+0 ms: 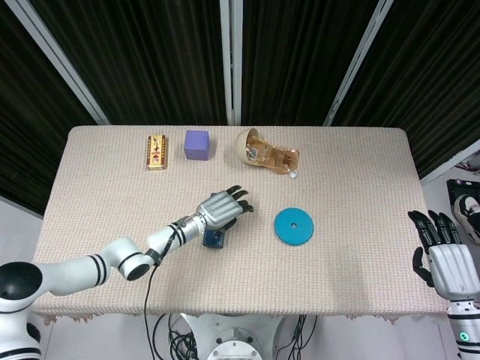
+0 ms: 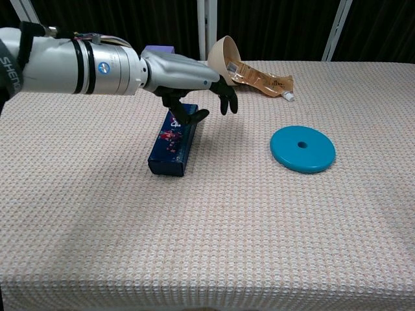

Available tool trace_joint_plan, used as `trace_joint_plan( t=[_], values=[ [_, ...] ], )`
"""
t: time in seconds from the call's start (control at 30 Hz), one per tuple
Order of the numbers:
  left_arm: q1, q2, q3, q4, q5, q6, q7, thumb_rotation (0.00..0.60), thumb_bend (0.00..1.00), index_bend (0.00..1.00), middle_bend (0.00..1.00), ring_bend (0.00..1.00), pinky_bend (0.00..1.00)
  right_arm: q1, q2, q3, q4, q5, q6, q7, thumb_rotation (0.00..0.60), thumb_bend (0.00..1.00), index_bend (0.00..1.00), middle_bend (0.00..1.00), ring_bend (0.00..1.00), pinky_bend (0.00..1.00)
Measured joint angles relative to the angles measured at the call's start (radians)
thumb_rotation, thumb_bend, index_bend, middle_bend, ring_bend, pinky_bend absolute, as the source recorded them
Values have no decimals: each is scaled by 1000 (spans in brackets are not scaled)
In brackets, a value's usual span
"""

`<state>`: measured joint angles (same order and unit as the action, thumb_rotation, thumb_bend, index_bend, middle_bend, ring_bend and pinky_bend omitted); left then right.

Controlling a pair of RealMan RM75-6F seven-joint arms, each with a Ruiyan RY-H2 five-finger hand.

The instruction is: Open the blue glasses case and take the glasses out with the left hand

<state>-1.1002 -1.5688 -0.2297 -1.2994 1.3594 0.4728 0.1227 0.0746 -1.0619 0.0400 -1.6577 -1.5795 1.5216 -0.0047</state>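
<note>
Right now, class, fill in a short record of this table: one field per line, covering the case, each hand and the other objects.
case: blue glasses case lying closed on the table
left hand: left hand above the case's far end, fingers spread; contact cannot be told
right hand: right hand off the table's right edge, holding nothing, fingers apart
disc: blue disc right of the case
far edge: yellow box, purple cube, tipped bowl with a brown tube
</note>
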Motion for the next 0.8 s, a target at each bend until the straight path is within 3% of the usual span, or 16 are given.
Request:
trace_joint_plan(
  t=[0.37,0.8],
  values=[
    [-20,10,63,20,-237,-6,168,600,627,311,375,41,0,4,-7,5,20,-2,-1,23,600,770,0,119,0,0],
    [59,182,196,-159,-542,166,277,600,627,336,402,66,0,22,-12,8,9,-20,-14,13,600,769,0,120,0,0]
  ],
)
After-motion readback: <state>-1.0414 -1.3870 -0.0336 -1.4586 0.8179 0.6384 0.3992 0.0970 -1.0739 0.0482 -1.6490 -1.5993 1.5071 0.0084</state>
